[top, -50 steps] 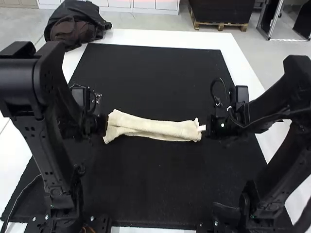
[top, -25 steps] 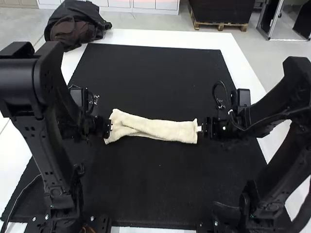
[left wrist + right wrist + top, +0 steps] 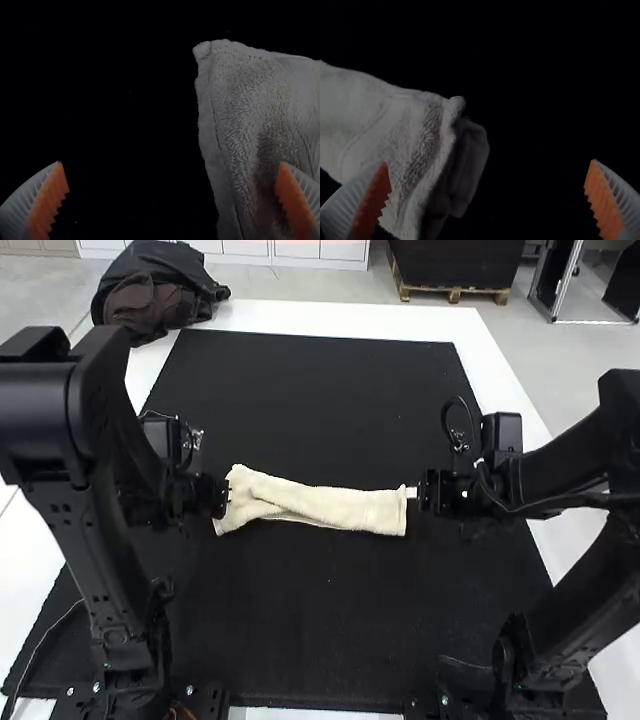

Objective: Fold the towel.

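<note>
One towel point(image 3: 330, 506), cream, of looped terry pile, lies across the middle of a matte black mat point(image 3: 320, 620), between the two grippers. Form: a long, narrow folded strip, layers stacked lengthwise; number of folds cannot be told. The end by the left arm flares wider, with a slanting crease where one layer crosses another; the opposite end is squarer.

Left gripper point(image 3: 226, 498): at the flared end in the high view. In its wrist view the fingers stand wide apart, white and ribbed, with serrated orange pads point(image 3: 49, 202); one finger overlaps the view of the towel, the other has dark mat behind it. Whether that finger touches the cloth cannot be told. The pile there is coarse and nubbly, with a darker brownish patch and a smooth, raised hem along the edge.

Right gripper point(image 3: 415, 493): at the squarer end. Fingers wide apart, of the same ribbed and toothed build, with nothing gripped between them. The end of the cloth shows a thick, rounded rim and a second layer tucked beneath it.

Surround: a smooth white table point(image 3: 330, 316) borders the mat; a crumpled black and brown bundle point(image 3: 155, 300) sits at its far left corner
</note>
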`<control>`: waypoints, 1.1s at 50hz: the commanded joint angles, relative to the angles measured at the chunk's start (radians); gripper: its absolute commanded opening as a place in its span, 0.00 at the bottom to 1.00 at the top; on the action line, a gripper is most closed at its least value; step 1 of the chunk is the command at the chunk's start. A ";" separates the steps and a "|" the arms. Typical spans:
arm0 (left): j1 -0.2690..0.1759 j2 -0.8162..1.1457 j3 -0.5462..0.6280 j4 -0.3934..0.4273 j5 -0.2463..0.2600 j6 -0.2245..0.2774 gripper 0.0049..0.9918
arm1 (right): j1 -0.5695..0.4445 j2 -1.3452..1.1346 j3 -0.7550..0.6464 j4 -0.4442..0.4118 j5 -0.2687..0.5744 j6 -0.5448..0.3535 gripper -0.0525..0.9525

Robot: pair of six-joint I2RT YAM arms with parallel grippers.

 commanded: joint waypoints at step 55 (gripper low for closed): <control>0.007 -0.288 0.096 -0.183 0.013 -0.094 0.98 | 0.137 0.245 0.082 0.108 0.001 0.009 0.94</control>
